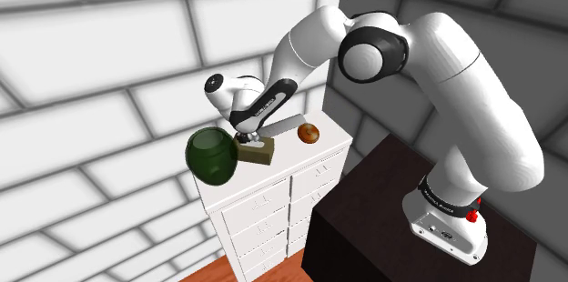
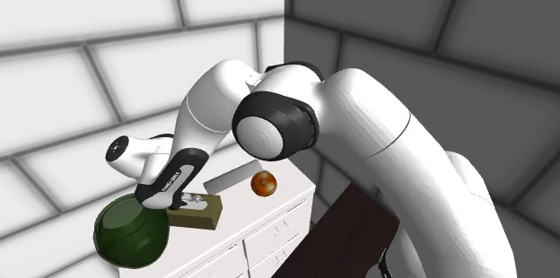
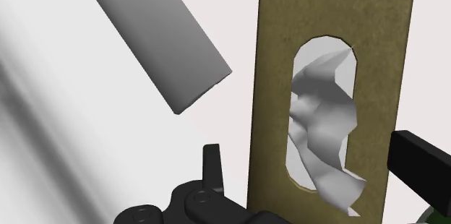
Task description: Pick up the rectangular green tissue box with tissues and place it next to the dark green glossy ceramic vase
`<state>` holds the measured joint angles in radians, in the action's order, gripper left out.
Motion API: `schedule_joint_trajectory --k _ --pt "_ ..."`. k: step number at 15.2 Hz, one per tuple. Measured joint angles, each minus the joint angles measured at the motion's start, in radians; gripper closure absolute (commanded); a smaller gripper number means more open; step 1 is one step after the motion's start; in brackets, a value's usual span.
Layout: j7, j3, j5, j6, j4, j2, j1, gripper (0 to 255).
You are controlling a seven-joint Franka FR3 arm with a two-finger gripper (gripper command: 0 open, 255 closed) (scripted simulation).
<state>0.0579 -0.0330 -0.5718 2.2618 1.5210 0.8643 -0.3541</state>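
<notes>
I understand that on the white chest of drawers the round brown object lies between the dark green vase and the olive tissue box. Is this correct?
Not quite. On the white chest of drawers, it is the olive tissue box that lies between the dark green vase and the round brown object. The shoulder view shows this order.

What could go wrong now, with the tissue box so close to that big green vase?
The gripper hangs right over the tissue box, and the dark green vase stands just beside it at the end of the white dresser. A sideways move could knock the vase off. The round brown ball nearby might roll away if the box gets pushed.
</notes>
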Motion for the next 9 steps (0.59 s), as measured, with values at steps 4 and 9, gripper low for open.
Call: schedule_joint_trajectory --k 4,9 --pt "-0.008 -0.012 0.012 -0.043 0.009 -0.050 -0.009 0" --pt "-0.006 -0.013 0.014 -0.048 0.012 -0.055 -0.012 0"
